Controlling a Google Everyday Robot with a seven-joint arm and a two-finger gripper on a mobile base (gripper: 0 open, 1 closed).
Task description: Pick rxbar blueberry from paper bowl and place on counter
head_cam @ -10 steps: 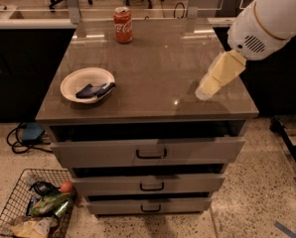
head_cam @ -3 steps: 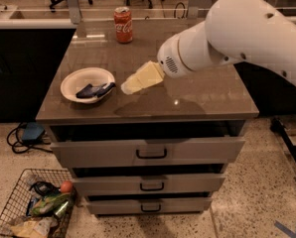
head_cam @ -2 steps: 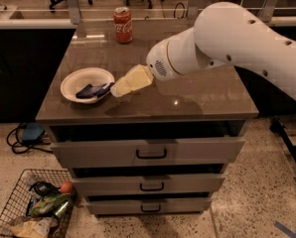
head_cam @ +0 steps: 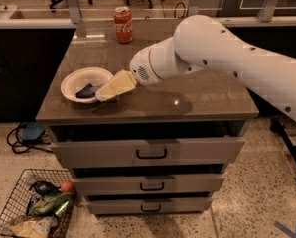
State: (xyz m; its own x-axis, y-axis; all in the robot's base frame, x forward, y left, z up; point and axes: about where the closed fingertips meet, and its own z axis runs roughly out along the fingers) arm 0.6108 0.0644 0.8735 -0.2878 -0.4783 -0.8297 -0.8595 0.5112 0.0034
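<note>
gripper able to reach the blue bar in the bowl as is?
Probably yes. The gripper sits at the right rim of the bowl, right beside the bar, which lies uncovered inside. Nothing stands between them.

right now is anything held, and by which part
Nothing looks held: the gripper is at the right rim of the paper bowl; the rxbar blueberry lies in the bowl beside its tip.
</note>
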